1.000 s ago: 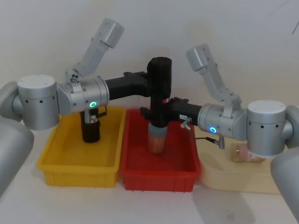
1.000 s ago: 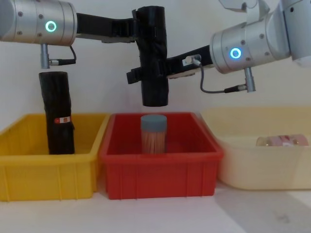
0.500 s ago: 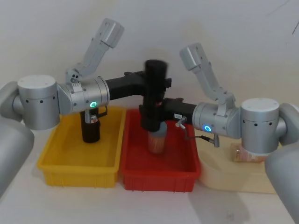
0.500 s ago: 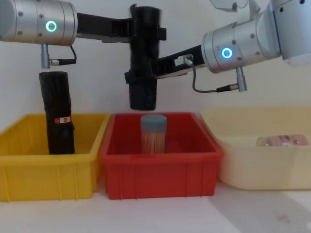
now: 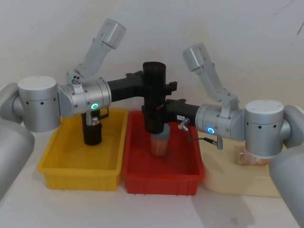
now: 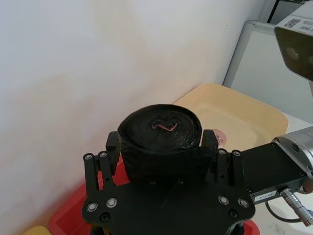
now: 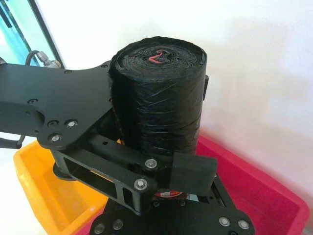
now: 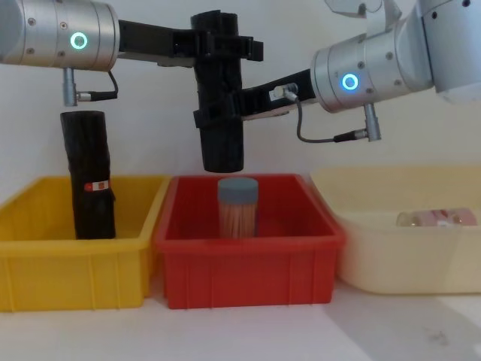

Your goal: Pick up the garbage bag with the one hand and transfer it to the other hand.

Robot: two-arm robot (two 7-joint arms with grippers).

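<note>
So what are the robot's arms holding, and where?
Only the right arm holds the black roll: the left end effector open near its top, the right end effector around its middle.

No text could be read anywhere. A small red-and-white label [image 8: 97, 186] sat on the black roll [image 8: 88, 174] standing at center left of the chest view, its print too small to read. A QR-style sticker [image 6: 291, 22] was at the upper right corner of the left wrist view, on a grey arm part; it was not decodable. A white tag [image 6: 263, 197] at the lower right, on the black arm link, carried illegible print.
</note>
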